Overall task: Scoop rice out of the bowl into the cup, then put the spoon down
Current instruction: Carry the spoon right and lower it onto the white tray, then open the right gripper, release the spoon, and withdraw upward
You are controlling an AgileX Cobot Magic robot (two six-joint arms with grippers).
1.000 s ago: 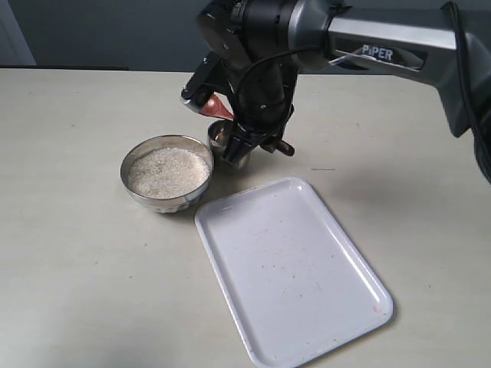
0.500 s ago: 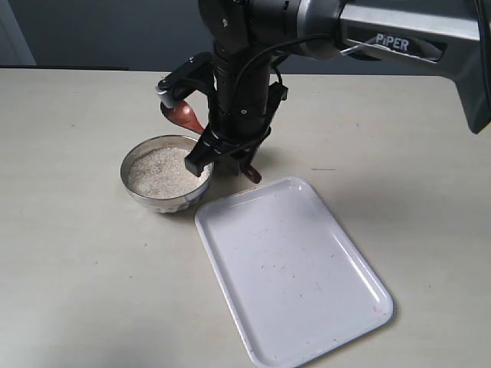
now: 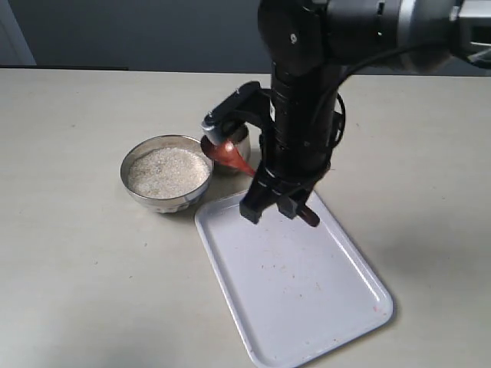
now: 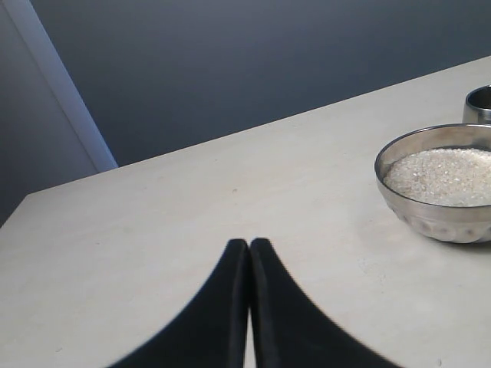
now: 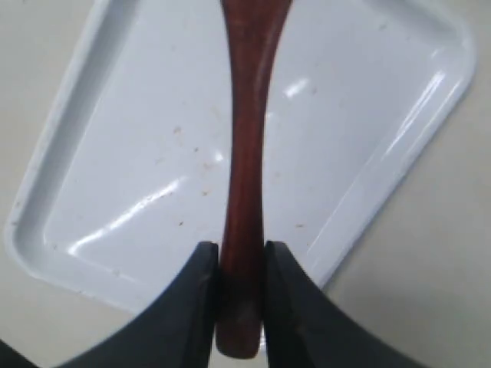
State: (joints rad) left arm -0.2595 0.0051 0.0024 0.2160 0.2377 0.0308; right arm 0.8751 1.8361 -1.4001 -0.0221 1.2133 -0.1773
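The steel bowl (image 3: 129, 181) holds white rice (image 3: 167, 172) and stands left of the middle; it also shows in the left wrist view as bowl (image 4: 430, 221) with rice (image 4: 443, 175). Behind and to its right is the small steel cup (image 3: 241, 142), partly covered by the spoon's head, and its edge shows as cup (image 4: 480, 103). My right gripper (image 3: 270, 207) is shut on the handle of the reddish-brown wooden spoon (image 3: 222, 152), held above the tray's far corner. Seen from the wrist, the spoon (image 5: 247, 138) runs between the right gripper (image 5: 242, 253) fingers. My left gripper (image 4: 249, 247) is shut on nothing, over bare table.
A white rectangular tray (image 3: 307, 291) lies in front of and to the right of the bowl, with a few specks on it; the right wrist view has the tray (image 5: 138, 138) beneath the spoon. The beige table (image 3: 69, 268) spreads around everything.
My right arm has swung from over the cup and bowl toward the right and front, carrying the spoon over the tray's far corner. The cup shows again.
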